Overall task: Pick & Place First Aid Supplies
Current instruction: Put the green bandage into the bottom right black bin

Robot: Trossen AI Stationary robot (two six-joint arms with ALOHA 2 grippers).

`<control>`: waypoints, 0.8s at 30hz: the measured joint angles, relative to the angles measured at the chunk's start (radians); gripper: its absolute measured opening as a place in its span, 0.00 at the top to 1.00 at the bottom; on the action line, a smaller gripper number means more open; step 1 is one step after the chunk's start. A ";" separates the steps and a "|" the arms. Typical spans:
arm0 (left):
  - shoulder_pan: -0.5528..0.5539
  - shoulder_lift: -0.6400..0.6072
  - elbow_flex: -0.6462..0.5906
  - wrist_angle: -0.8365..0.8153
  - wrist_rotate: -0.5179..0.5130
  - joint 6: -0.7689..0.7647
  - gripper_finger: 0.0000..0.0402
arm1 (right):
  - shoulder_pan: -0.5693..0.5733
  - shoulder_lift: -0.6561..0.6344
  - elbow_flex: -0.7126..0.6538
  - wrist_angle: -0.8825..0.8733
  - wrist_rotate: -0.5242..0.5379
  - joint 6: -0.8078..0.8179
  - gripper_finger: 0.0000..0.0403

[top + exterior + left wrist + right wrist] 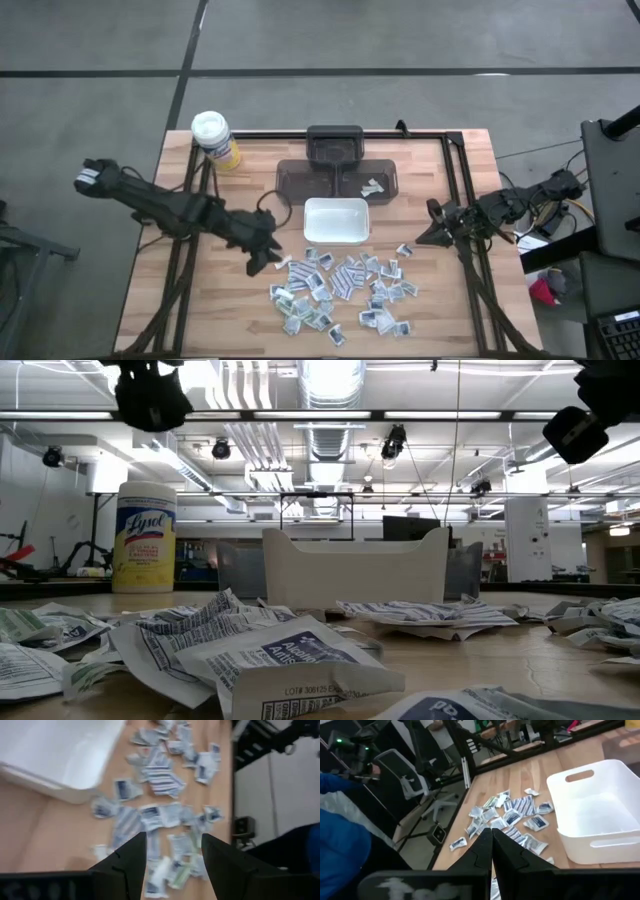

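From above, small flat white-and-grey sealed packets (340,290) lie scattered on the wooden table (440,320) in front of a white rectangular plastic tray (336,220). The left claw (262,256), fingers apart, hangs at the pile's left edge; the right claw (437,232), fingers together, waits to the right. The low view shows crumpled packets (290,660) close up. The left wrist view shows spread fingers (130,862) above packets (160,815).
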 joint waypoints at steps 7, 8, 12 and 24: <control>-0.120 0.101 0.035 -0.005 -0.003 -0.155 0.54 | 0.000 -0.058 -0.057 0.034 0.002 -0.042 0.98; -0.135 0.115 0.040 -0.001 -0.003 -0.177 0.54 | 0.000 -0.066 -0.067 0.045 0.002 -0.043 0.98; -0.187 0.179 0.053 -0.004 -0.004 -0.264 0.54 | 0.000 -0.102 -0.100 0.053 0.001 -0.043 0.98; -0.252 0.299 0.080 0.008 -0.005 -0.420 0.54 | 0.000 -0.226 -0.179 0.073 0.012 -0.098 0.98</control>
